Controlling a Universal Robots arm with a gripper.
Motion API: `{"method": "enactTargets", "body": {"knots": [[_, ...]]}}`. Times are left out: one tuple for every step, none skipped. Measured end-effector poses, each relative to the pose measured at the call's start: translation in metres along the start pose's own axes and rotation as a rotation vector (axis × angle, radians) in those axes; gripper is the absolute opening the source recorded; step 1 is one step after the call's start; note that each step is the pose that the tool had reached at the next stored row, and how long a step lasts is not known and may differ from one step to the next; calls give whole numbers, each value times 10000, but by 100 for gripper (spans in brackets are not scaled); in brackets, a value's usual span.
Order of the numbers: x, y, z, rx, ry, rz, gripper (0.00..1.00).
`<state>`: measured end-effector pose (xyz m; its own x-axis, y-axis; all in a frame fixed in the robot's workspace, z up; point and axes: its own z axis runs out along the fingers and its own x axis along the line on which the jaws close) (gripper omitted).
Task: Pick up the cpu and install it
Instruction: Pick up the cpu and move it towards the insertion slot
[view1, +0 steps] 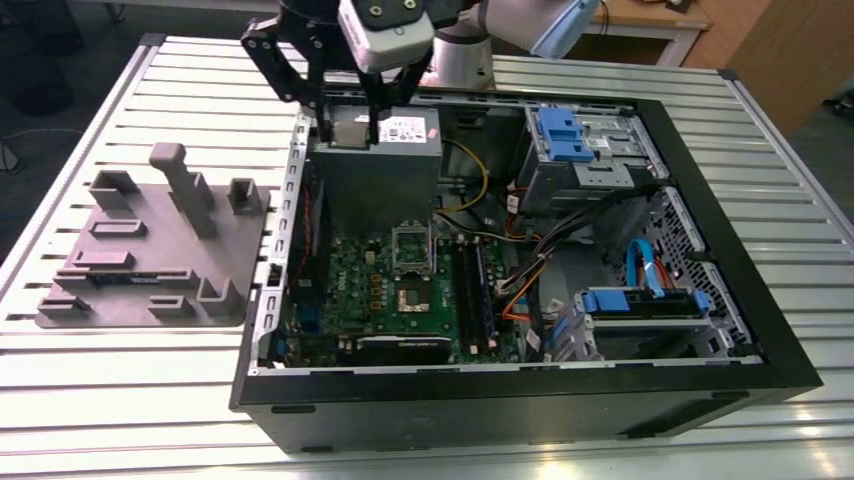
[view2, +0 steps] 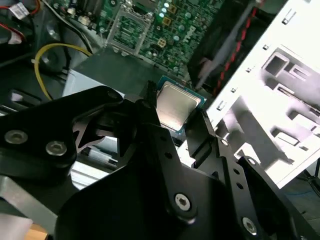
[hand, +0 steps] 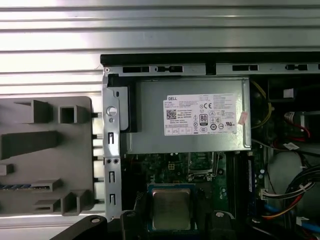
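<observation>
Over the power supply (hand: 190, 115) in a corner of the open computer case (view1: 534, 400), the gripper (view2: 176, 111) is clamped on the cpu (hand: 171, 209), pinching opposite edges. The chip is a flat square with a shiny silver-gray top and a thin blue-green rim.

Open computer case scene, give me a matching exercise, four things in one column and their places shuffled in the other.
Things
1. small square silver-topped cpu
2. large gray power-supply box with white label
3. gray moulded parts tray
4. metal-framed socket

Places
A. on the slatted metal table, outside the black case, at the exterior view's left
B. on the green motherboard, mid-case
C. gripped in the black hand
D. inside the case, far corner at the exterior view's left

Pairs: 1-C, 2-D, 3-A, 4-B
</observation>
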<state>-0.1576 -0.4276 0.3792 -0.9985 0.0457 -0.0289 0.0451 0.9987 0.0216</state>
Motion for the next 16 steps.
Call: {"method": "enactTargets", "body": {"knots": [[-34, 0, 1, 0, 0, 0, 47], [-69, 0, 3, 0, 0, 1, 47], [-102, 0, 4, 0, 0, 2, 47], [-137, 0, 5, 0, 1, 1, 47], [-178, 1, 7, -1, 1, 0, 47], [-216, 2, 8, 0, 1, 0, 47], [-256, 4, 9, -1, 1, 2, 47], [-297, 6, 10, 0, 2, 2, 47], [-338, 7, 11, 1, 3, 0, 47], [-379, 9, 13, 0, 2, 0, 47], [-424, 11, 15, 0, 2, 2, 47], [-467, 13, 17, 0, 2, 1, 47], [-512, 15, 19, 0, 2, 0, 47], [-557, 17, 21, -2, 2, 1, 47], [-602, 19, 24, -1, 3, 2, 47], [-647, 21, 26, 0, 5, 0, 47]]}}
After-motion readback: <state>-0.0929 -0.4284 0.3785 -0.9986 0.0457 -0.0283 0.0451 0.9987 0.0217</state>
